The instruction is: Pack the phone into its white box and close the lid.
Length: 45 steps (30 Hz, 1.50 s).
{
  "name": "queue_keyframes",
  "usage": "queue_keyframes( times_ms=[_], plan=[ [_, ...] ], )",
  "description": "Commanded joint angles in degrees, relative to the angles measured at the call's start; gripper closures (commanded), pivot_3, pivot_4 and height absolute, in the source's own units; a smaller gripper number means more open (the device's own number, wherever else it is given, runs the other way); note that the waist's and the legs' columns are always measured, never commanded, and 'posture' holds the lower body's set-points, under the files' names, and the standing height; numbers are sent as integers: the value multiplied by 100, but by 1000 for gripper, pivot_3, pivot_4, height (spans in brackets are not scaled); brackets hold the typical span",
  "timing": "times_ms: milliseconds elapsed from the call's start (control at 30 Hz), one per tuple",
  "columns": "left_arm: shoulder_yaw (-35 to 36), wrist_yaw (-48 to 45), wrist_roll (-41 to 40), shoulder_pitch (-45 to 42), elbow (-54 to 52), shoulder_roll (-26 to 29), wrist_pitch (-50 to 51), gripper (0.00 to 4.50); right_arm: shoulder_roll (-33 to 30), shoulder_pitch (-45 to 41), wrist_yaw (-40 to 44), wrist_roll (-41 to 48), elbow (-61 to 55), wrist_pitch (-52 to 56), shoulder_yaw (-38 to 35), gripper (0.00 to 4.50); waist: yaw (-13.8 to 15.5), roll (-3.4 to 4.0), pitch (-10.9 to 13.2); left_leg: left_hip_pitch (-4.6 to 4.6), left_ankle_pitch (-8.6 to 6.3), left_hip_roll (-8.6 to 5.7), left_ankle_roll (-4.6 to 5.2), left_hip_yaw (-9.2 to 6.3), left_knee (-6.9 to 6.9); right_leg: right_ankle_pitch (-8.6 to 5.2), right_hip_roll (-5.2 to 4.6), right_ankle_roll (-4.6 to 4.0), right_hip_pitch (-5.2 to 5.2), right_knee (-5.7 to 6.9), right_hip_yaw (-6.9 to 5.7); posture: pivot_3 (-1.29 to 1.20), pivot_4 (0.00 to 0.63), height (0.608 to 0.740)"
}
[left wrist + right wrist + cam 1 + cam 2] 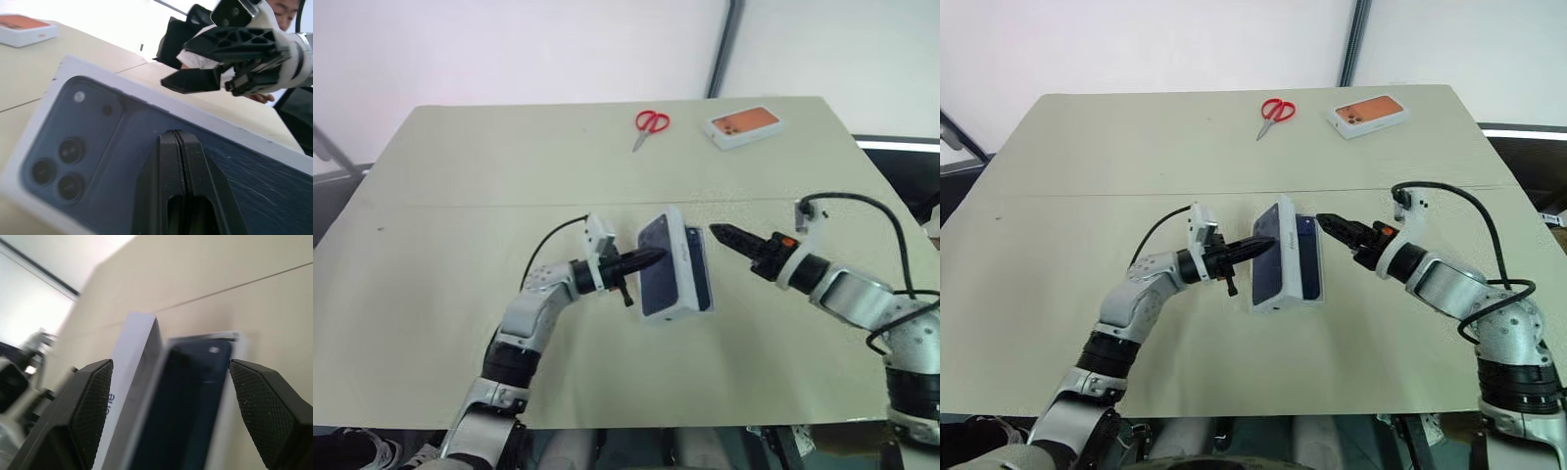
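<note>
The lid (656,276) stands tilted on one long edge near the table's middle, its dark blue phone picture facing my left arm. Beside it lies the white box (224,394) with the dark navy phone (1308,259) lying flat in it. My left gripper (653,257) is shut, its tips against the lid's printed face (98,161). My right gripper (718,233) is open and hovers just off the box's other side with nothing between its fingers (90,406).
Red scissors (651,124) and a white box with an orange phone picture (744,125) lie at the table's far edge. A seam (489,205) crosses the tabletop. A person (286,10) sits beyond the table on my right.
</note>
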Motion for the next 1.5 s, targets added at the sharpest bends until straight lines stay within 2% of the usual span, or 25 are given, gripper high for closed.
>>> queue_keyframes(
  times_ms=[33, 100, 200, 300, 467, 600, 767, 967, 1133, 1367, 1500],
  plan=[
    [-70, -45, 70, -186, 46, -99, -202, 4500, -18, 65, 297, -888, -106, -369, 14, 795, -11, 0, 0, 0, 0, 0, 0, 1, 0, 0, 0, 0, -1, 0, 0, 0, 150, 740],
    [-48, -101, 52, -213, 64, -70, -176, 4500, -58, 88, 461, -1612, -106, -717, 120, 1366, -18, 0, 0, 0, 0, 1, 0, 5, 0, 0, 0, 0, -3, 1, 1, 0, 150, 740],
    [6, -177, 69, -186, 69, 71, -181, 4500, -476, 259, 1023, -3292, -409, -1569, 863, 2879, -11, 0, 0, 1, 0, 1, 0, 5, 0, 0, 0, 1, -4, 1, 2, 0, 150, 740],
    [19, -208, 71, -159, 65, 162, -202, 4500, -507, 326, 1306, -4033, -445, -2041, 1111, 4472, -20, 0, 0, 1, 0, 0, 0, 5, 0, 0, 0, 2, -5, 1, 1, 0, 150, 740],
    [215, -327, -215, 169, -685, 703, 238, 4500, -282, 338, 1623, -4877, -572, -2578, 1411, 4472, -27, 0, 0, 2, 0, 2, -1, 3, -1, 0, 0, 1, -6, 1, 4, 0, 150, 740],
    [280, -441, -454, 458, -1206, 1114, 621, 4500, -117, 483, 2043, -4961, -750, -2671, 1484, 4472, 5, 0, 0, 2, 0, 2, -2, -2, 1, 0, 0, 1, -2, 0, 4, 0, 150, 740],
    [357, -438, -393, 791, -1465, 1496, 646, 4500, -7, 559, 2150, -5342, -764, -2637, 1498, 4472, 12, 0, 0, 2, 0, 1, -2, -4, 1, 0, 0, 0, 0, -1, 3, 0, 150, 740],
    [200, -371, -97, 1098, -1364, 1611, 389, 4500, 83, 578, 2335, -5619, -791, -2687, 1488, 4472, 8, 1, 0, 3, 0, 2, -2, -4, -3, 0, -1, -1, -3, -1, 4, 0, 150, 740],
    [153, -319, 12, 1145, -1160, 1489, 281, 4500, 92, 606, 2509, -5747, -796, -2644, 1414, 4472, 14, 1, 0, 4, 0, 1, -2, -3, -3, 0, -2, -1, -2, -2, 4, 0, 150, 740],
    [-206, -17, 376, 677, -561, 826, -32, 4500, 117, 690, 2716, -6054, -813, -2716, 1556, 4472, 20, 1, 0, 3, 0, -1, -2, -4, 1, 0, -3, 0, 1, -2, 2, 0, 150, 740],
    [-282, 26, 466, 504, -333, 640, -102, 4500, 165, 639, 2755, -6099, -829, -2669, 1487, 4472, 1, 0, -1, 3, 0, -1, -2, -3, 0, 0, -2, 0, 0, -1, 2, 0, 150, 740]
  ],
)
